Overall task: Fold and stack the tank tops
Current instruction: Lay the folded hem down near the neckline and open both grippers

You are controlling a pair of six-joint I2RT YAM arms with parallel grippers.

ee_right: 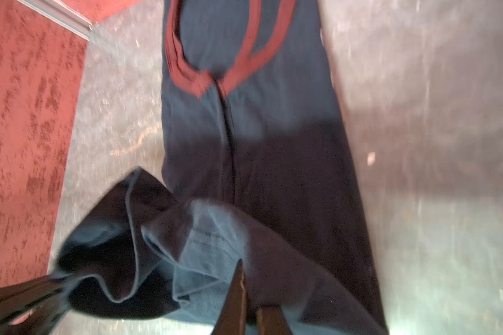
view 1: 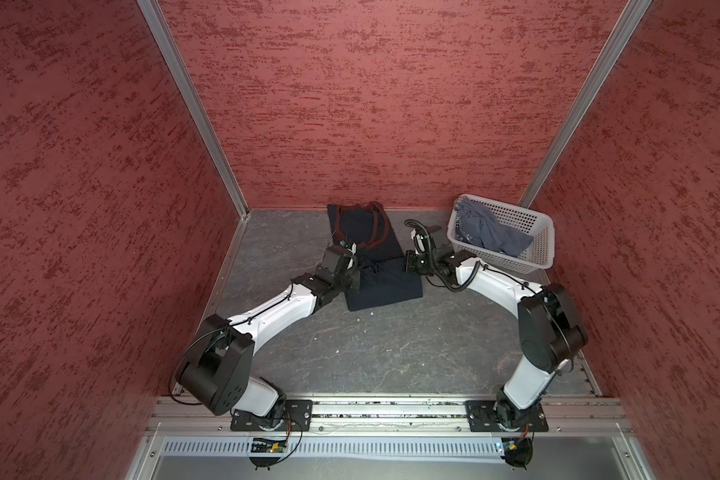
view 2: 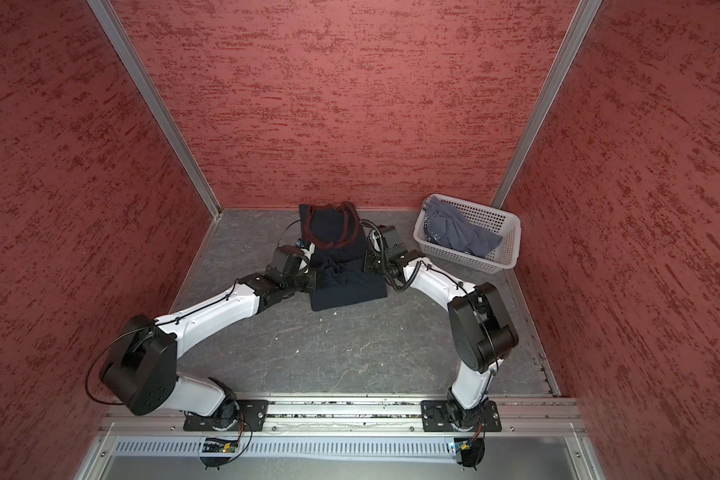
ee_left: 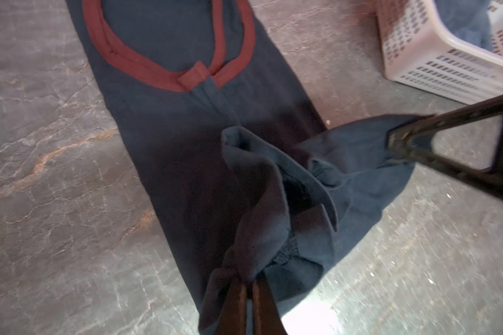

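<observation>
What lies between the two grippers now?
The lifted hem of the dark navy cloth tank top with reddish trim hangs bunched between the left gripper and the right gripper, both shut on it, in the left wrist view.

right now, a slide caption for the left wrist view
Left fingers and right fingers pinch the navy tank top, basket nearby.

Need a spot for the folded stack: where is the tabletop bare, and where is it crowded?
Bare: the broad table stretch between the navy tank top and the base rail, and the far-left corner beside it. Crowded: between that top and the basket, where the right gripper sits.
</observation>
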